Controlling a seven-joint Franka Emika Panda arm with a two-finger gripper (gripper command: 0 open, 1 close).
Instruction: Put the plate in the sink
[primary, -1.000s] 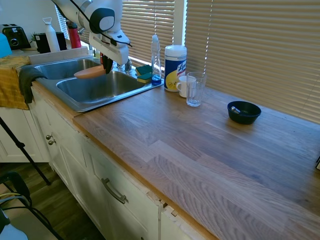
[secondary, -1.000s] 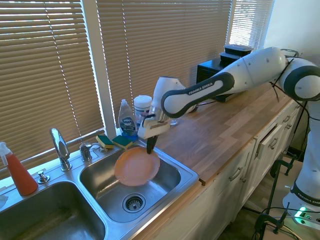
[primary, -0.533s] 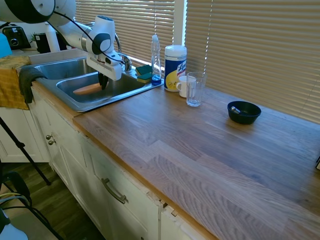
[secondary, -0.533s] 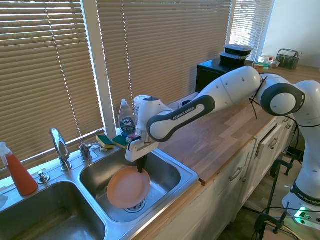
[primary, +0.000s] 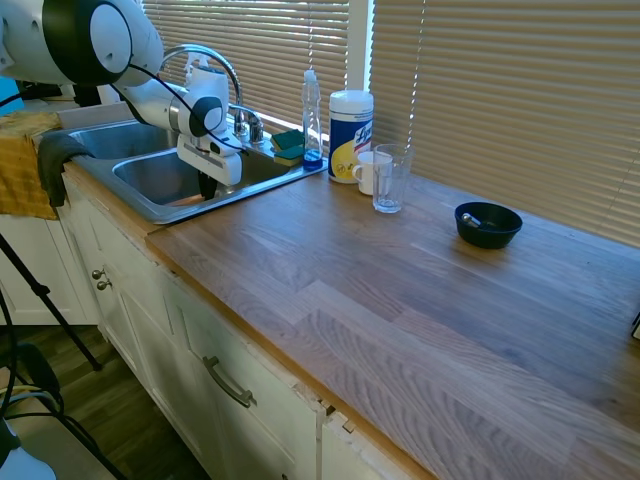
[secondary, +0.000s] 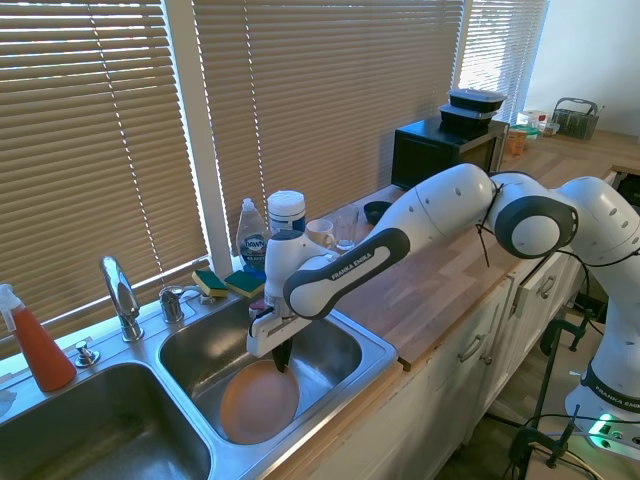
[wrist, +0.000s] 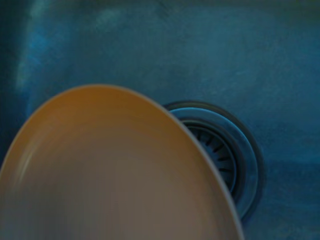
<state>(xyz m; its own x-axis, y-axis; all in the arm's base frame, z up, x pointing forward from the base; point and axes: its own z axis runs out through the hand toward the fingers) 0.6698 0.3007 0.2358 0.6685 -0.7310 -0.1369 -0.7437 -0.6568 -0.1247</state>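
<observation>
The salmon-orange plate (secondary: 256, 402) hangs low inside the right basin of the steel sink (secondary: 378, 349), tilted, its lower part close to the basin floor. My gripper (secondary: 281, 360) reaches down into that basin and is shut on the plate's upper rim. Up close in the wrist view, the plate (wrist: 110, 175) covers part of the round drain (wrist: 227, 152). From the other side, the gripper (primary: 207, 188) dips behind the sink's front rim (primary: 250, 193), and the plate is mostly hidden there.
A curved faucet (secondary: 120, 293) stands behind the basins, with sponges (secondary: 228, 283) and a soap bottle (primary: 312, 115) beside it. A wipes canister (primary: 350, 120), mug (primary: 366, 172), glass (primary: 390, 180) and dark blue bowl (primary: 487, 224) sit on the wooden counter. A yellow towel (primary: 25, 165) hangs left of the sink.
The gripper has carried the plate from above the right basin down into it, toward the front wall. It has kept its hold on the rim throughout.
</observation>
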